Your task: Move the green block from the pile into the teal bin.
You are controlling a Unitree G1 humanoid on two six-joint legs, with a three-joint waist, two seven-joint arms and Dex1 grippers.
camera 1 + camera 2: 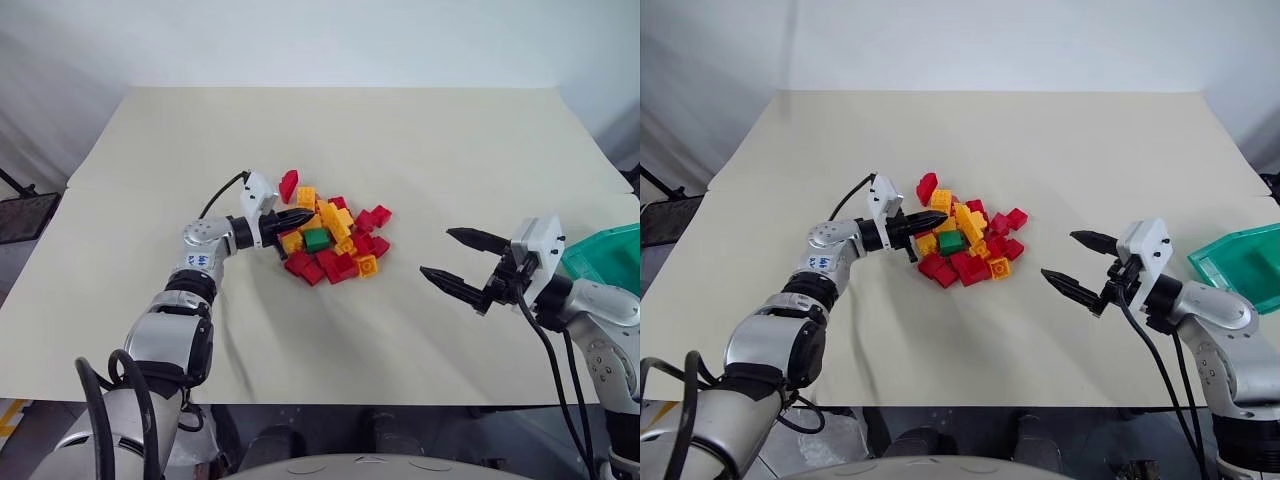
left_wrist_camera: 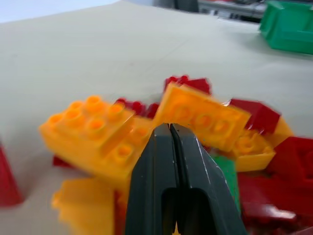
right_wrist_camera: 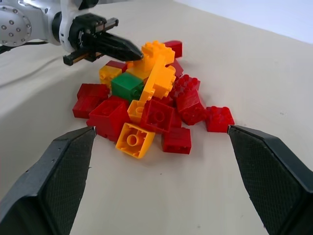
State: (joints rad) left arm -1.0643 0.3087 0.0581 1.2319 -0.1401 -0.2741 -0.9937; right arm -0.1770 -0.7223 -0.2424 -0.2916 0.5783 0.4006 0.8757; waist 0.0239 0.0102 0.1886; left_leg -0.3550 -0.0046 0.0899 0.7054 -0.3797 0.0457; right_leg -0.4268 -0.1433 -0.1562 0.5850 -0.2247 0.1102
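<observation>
A cream table (image 1: 400,140) seen from above, with a pile (image 1: 333,238) of red and yellow toy bricks near its middle. The green block (image 1: 317,239) sits in the heart of the pile, touching yellow bricks at its 12 and 3 o'clock and red bricks at its 6 o'clock.

The left gripper (image 1: 304,216) comes in from the pile's 9 o'clock, held level. Its two black fingers are pressed together with nothing between them, and their tip is among the yellow bricks just at the block's 12 o'clock.

The right gripper (image 1: 452,257) hangs over bare table at the pile's 3 o'clock, well apart from it, its fingers spread wide and empty, pointing toward the pile.

The teal bin (image 1: 610,252) stands at the table's right edge, at 3 o'clock, beyond the right gripper.
</observation>
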